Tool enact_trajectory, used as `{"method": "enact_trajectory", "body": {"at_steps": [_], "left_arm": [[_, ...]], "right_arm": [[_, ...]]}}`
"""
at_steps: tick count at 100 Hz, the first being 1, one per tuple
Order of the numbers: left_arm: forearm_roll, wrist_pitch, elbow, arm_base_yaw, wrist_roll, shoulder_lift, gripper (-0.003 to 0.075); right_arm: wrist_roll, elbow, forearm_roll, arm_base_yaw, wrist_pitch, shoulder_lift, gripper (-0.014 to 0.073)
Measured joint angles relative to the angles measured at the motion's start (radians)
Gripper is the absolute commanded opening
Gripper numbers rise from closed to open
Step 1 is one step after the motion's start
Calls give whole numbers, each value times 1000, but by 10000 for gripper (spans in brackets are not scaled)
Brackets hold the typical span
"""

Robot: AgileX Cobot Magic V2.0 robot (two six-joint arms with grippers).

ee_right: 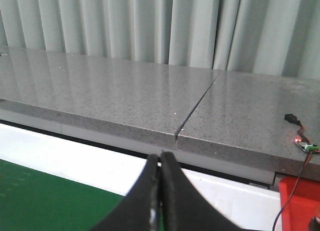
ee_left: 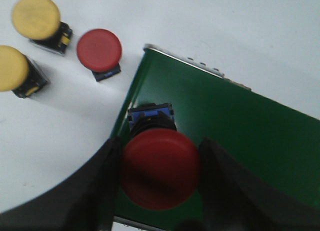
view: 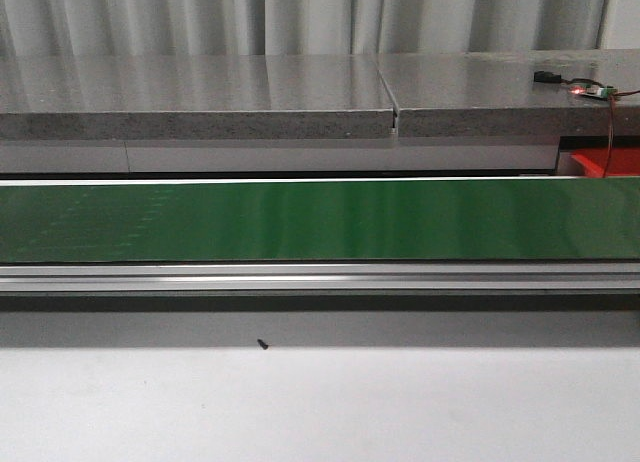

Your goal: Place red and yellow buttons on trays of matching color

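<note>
Nearest on my left wrist view, the left fingers (ee_left: 159,191) hold a red button (ee_left: 159,168) by its cap, one finger touching each side, over the green belt (ee_left: 240,131). Beyond the fingers, off the belt on the white surface (ee_left: 240,31), stand a second red button (ee_left: 99,51) and two yellow buttons (ee_left: 36,18) (ee_left: 12,68). My right fingers (ee_right: 160,191) are pressed together, empty; past them lie the belt, a grey stone slab (ee_right: 125,101) and a red tray (ee_right: 300,201) corner.

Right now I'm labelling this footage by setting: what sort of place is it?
Probably an industrial test bench: a green conveyor belt on an aluminium rail, mushroom-head push buttons, and a grey stone-look counter before curtains.
</note>
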Motion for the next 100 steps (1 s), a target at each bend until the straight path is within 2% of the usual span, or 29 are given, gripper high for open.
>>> {"method": "enact_trajectory", "body": {"at_steps": [22,33,43,55,62,100], "left_arm": [[0,-34,58,-34,0,-6,157],[2,-40,59,-35,0,-6,185],[4,-29,59,-35,0,-6,274],[6,-20,60,-35,0,-6,430],[6,-16,60,-35,0,-6,485],[-7,-63,62,-35,2,-34,496]], "right_arm": [[0,0,0,0,0,0,-59],[0,0,0,0,0,0,-59],[0,0,0,0,0,0,-59],[0,0,0,0,0,0,-59],[0,0,0,0,0,0,-59],[0,0,0,0,0,0,-59]]}}
